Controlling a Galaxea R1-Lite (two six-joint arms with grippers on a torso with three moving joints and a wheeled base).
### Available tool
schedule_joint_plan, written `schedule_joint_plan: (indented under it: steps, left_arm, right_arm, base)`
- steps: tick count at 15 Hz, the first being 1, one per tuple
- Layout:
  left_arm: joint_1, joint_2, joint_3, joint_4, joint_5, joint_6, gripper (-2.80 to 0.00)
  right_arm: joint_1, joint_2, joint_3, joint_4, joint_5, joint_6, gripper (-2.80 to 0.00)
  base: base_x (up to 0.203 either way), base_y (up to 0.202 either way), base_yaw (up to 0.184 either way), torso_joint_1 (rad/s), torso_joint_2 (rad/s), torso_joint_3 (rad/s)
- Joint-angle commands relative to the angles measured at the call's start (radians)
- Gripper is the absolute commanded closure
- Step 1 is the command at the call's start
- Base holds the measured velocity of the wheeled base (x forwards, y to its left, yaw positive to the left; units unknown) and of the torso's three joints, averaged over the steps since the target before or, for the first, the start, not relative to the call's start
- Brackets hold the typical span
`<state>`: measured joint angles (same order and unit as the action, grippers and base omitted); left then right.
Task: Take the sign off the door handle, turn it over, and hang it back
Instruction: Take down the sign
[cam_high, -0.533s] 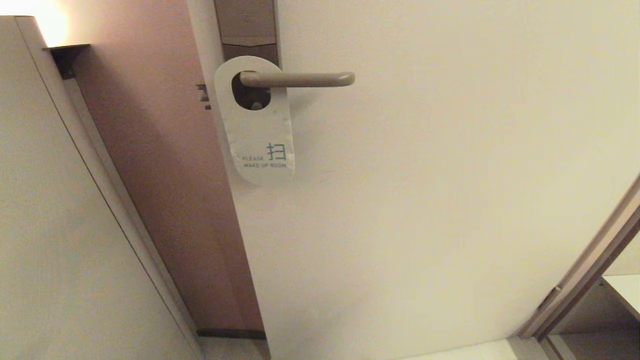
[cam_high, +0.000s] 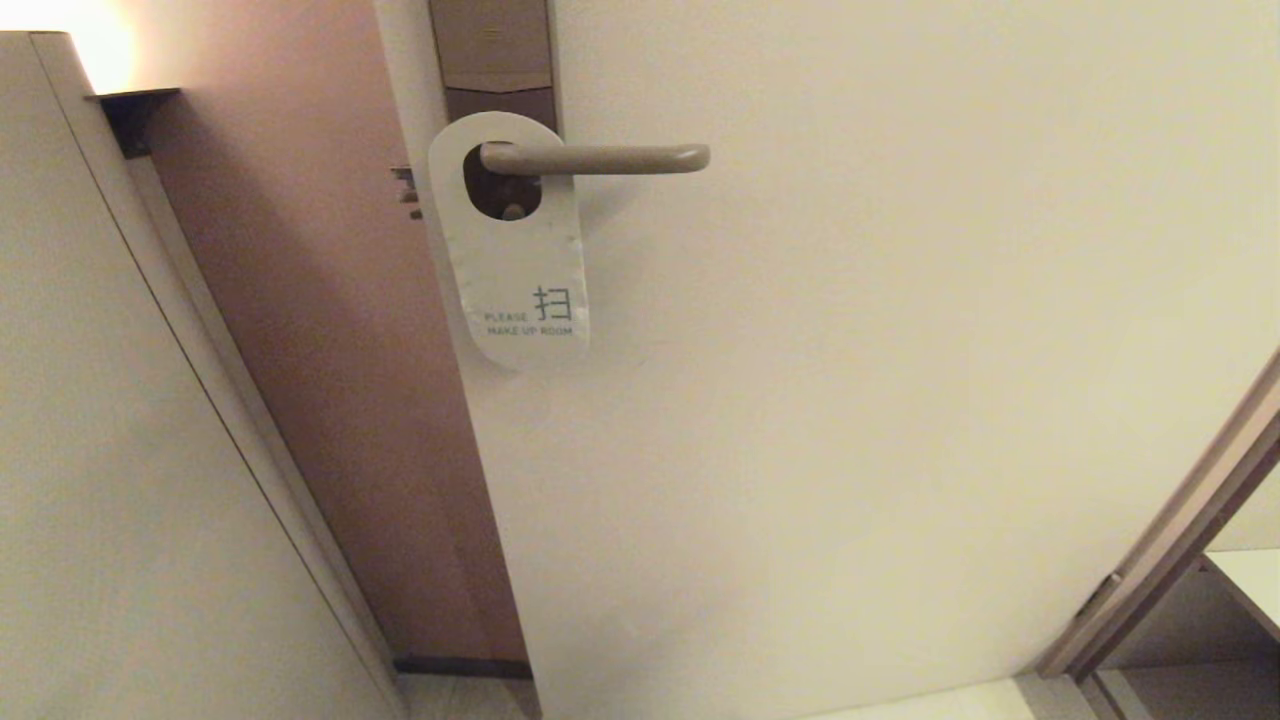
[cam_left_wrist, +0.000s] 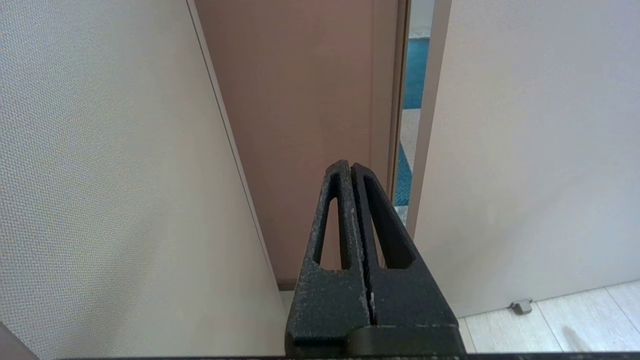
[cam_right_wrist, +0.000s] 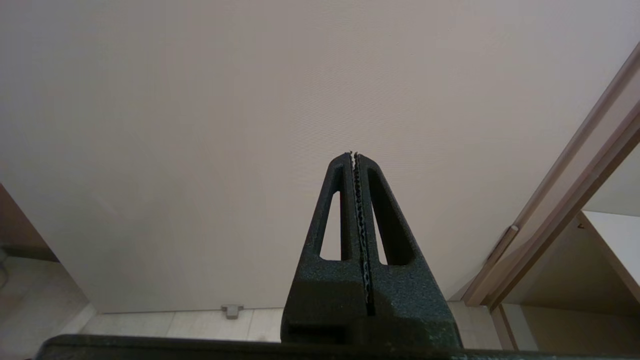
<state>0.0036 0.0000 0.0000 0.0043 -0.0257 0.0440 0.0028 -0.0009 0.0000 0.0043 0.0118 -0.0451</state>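
Task not begun: sign (cam_high: 515, 265) hangs on door handle (cam_high: 600, 158) at approx 11 o'clock in head view, white "MAKE UP ROOM" face out. All steps left: lift off, flip, rehang. Left gripper (cam_left_wrist: 351, 167) and right gripper (cam_right_wrist: 354, 156) both pressed together w/ nothing between, parked well above floor, well apart from sign. Vs earlier frame: no change.

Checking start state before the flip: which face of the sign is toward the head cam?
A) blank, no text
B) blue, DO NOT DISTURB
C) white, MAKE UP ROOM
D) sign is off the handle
C: the sign hangs on the door handle by its oval hole, white face out, reading "PLEASE MAKE UP ROOM" near its lower end.
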Motion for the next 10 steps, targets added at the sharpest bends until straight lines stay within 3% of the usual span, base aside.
schedule_joint_plan:
  steps: [1, 10]
  left_arm:
    - [0.001, 0.002, 0.0, 0.0, 0.0, 0.0, 0.0]
    - [0.001, 0.001, 0.0, 0.002, 0.005, 0.006, 0.0]
  right_arm:
    - [0.0, 0.001, 0.0, 0.0, 0.001, -0.001, 0.0]
    - [0.0, 0.001, 0.0, 0.0, 0.001, -0.001, 0.0]
  base:
    - [0.0, 0.0, 0.0, 0.0, 0.0, 0.0]
    - [0.0, 0.0, 0.0, 0.0, 0.0, 0.0]
